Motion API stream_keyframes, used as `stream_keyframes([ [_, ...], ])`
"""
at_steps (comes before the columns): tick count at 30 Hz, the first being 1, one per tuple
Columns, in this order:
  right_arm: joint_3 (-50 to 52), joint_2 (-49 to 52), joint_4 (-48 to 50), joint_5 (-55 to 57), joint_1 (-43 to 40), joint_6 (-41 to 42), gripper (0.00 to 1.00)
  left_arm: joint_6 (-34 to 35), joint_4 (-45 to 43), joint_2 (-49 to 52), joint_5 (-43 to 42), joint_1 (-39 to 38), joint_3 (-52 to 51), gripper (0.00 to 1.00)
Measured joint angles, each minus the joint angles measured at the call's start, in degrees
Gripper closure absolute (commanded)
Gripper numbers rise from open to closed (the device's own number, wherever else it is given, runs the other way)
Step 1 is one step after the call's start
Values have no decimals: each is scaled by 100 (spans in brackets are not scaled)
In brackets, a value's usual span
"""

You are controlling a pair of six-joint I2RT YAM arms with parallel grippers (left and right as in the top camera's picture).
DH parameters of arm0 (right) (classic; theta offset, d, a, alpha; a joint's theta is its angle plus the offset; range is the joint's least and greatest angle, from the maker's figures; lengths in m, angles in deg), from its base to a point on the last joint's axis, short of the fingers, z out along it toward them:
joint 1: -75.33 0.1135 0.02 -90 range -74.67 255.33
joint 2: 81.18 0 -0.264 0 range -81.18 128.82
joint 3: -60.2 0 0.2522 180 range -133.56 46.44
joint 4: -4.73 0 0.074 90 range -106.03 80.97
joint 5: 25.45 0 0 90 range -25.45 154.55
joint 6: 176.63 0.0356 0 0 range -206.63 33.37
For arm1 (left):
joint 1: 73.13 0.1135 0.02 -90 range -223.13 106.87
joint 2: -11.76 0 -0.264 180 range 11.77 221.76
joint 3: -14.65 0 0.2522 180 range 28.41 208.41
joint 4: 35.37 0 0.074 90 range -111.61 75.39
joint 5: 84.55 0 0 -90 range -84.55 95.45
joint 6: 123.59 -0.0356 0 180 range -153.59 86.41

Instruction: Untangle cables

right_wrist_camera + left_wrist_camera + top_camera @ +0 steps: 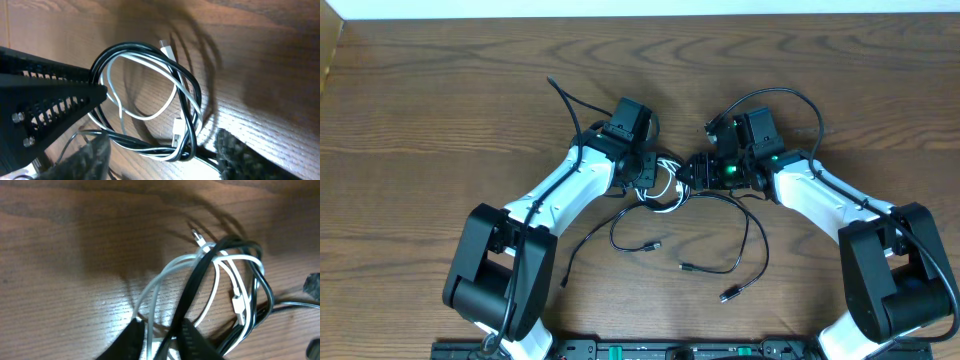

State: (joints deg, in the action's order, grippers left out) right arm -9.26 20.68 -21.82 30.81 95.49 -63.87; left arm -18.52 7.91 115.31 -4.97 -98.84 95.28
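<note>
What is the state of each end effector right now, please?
Left end effector: nearly closed around the cables; whether it grips them cannot be told.
Right end effector: open, straddling the cables.

On my feeds the worktop looks like brown grained wood with a soft sheen, and the black cable and white cable look like smooth, slightly glossy plastic.
</note>
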Motion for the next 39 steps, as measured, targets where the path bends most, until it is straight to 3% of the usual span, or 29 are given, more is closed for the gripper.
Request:
stream_keyframes([
  [4, 0, 0, -37, 273, 0, 0, 45, 9, -11, 0, 0, 0, 0, 92],
  [5, 0, 0, -50, 326, 0, 2, 43, 2, -11, 0, -2, 0, 0, 90],
  [6, 0, 0, -66, 378, 0, 2, 43, 2, -13, 0, 0, 0, 0, 83],
  [7, 0, 0, -70, 428, 0, 4, 42, 7, -11, 0, 0, 0, 0, 70],
  [8, 0, 0, -70, 472, 0, 2, 42, 20, -7, 0, 0, 0, 0, 64],
  [15, 0, 0, -70, 717, 26, -109, 50, 13, 369, 0, 0, 0, 0, 59],
  [20, 0, 0, -39, 1320, 317, -87, 51, 11, 275, 0, -2, 0, -101, 67],
  [25, 0, 0, -4, 1880, 675, -39, 50, 24, -44, 0, -2, 0, -289, 89],
  [33, 0, 0, 4, 2793, 901, 20, 49, 13, -98, -173, -140, 0, -289, 92],
  [39, -2, 0, 111, 2935, 901, 26, 47, 11, -103, -1244, -490, 0, -289, 92],
])
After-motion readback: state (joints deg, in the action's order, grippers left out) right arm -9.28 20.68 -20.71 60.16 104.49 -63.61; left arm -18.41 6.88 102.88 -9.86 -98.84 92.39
